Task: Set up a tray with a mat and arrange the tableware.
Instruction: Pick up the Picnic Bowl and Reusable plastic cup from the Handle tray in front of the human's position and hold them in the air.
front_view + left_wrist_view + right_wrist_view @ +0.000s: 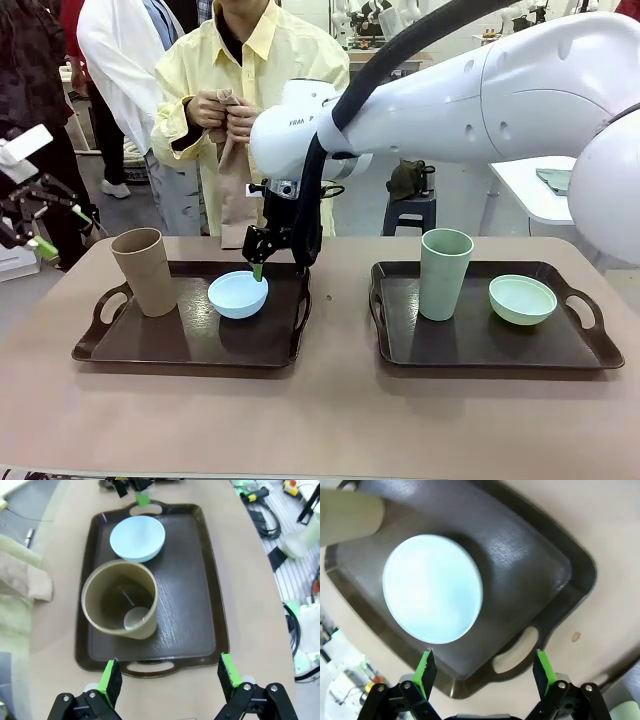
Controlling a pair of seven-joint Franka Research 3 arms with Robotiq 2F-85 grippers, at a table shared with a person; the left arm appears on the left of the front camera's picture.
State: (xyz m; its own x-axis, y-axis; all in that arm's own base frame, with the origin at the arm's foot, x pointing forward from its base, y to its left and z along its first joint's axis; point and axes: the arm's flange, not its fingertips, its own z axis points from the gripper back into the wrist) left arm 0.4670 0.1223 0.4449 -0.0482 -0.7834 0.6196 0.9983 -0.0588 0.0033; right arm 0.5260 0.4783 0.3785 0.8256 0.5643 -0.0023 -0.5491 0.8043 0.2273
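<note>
Right hand (483,657) wide, empty, at 1 o'clock rim of light blue bowl (237,295). Risk: finger clips rim, bowl skids toward tan cup (145,270). Left hand (167,672) wide.

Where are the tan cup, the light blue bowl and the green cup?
tan cup (146,275), front view, middle of its side wall.
light blue bowl (137,537), left wrist view, middle of its inside.
green cup (446,278), front view, middle of its side wall.

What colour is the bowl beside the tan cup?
The bowl is light blue, clearest in the right wrist view.
</note>
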